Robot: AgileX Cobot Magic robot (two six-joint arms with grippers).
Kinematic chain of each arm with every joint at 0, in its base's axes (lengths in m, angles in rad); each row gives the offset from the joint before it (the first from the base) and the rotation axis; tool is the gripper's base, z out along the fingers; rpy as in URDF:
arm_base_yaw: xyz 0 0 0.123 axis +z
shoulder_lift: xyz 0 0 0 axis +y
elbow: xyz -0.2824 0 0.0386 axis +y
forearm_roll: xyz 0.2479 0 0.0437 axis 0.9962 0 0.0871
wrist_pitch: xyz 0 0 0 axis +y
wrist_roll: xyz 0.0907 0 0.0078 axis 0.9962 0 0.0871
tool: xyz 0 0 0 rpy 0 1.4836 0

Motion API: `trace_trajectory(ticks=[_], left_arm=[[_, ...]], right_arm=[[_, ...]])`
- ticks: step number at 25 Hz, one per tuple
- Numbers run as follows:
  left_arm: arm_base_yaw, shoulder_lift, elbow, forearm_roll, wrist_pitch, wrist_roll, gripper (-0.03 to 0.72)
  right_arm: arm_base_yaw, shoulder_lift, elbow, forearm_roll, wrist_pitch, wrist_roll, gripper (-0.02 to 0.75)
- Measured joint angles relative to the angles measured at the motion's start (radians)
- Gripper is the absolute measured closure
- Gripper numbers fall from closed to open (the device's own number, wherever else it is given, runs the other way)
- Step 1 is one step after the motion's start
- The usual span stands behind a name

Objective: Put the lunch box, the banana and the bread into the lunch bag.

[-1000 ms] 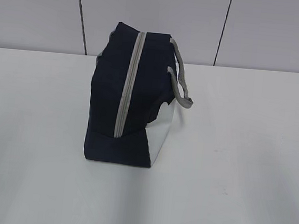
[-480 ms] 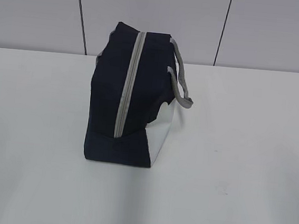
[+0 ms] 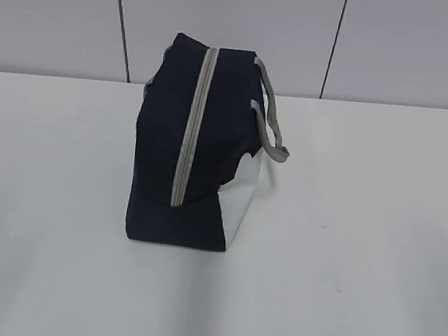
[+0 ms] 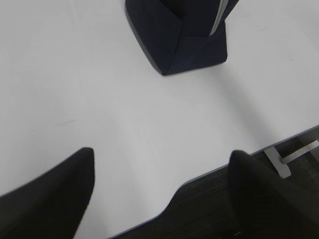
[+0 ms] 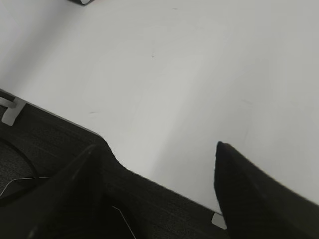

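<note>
A navy lunch bag (image 3: 186, 148) stands alone on the white worktop (image 3: 361, 229), its grey zipper (image 3: 192, 125) running closed from top to near the base along the face turned to the exterior camera, grey straps (image 3: 270, 117) drooping to its right. Both arms sit back at the near edge of the worktop, neither showing in the exterior view. The left jaws (image 4: 159, 184) are spread wide with nothing between them, and the bag lies ahead of them, slightly right of their midline, well apart; its dark end panel faces them. The right jaws (image 5: 159, 184) are likewise parted and empty, and from them only a dark corner of the bag (image 5: 82, 2) shows, far ahead and off to their left. By this showing the left arm is the nearer of the two. The bag's long axis runs away from the jaws, toward the back wall. With the zipper shut, nothing can be seen of what the bag holds. The lunch box, banana and bread appear in no view, so the task seems either finished or not begun; the pictures do not settle which.
</note>
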Motion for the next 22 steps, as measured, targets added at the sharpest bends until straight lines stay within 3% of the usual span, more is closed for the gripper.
trace_trajectory(ticks=[10, 12, 19, 22], left_arm=[[0.011, -0.007, 0.001, 0.001, 0.0, 0.0, 0.146], [0.031, -0.026, 0.001, 0.002, 0.0, 0.0, 0.153], [0.126, -0.111, 0.001, 0.002, 0.0, 0.0, 0.174], [0.141, -0.122, 0.001, 0.002, 0.0, 0.0, 0.181]], right_arm=[[-0.03, -0.014, 0.0, 0.0, 0.0, 0.0, 0.225], [-0.102, -0.023, 0.0, 0.0, 0.0, 0.0, 0.225], [-0.481, -0.131, 0.0, -0.003, 0.0, 0.0, 0.225], [-0.577, -0.212, 0.0, -0.012, 0.0, 0.0, 0.225]])
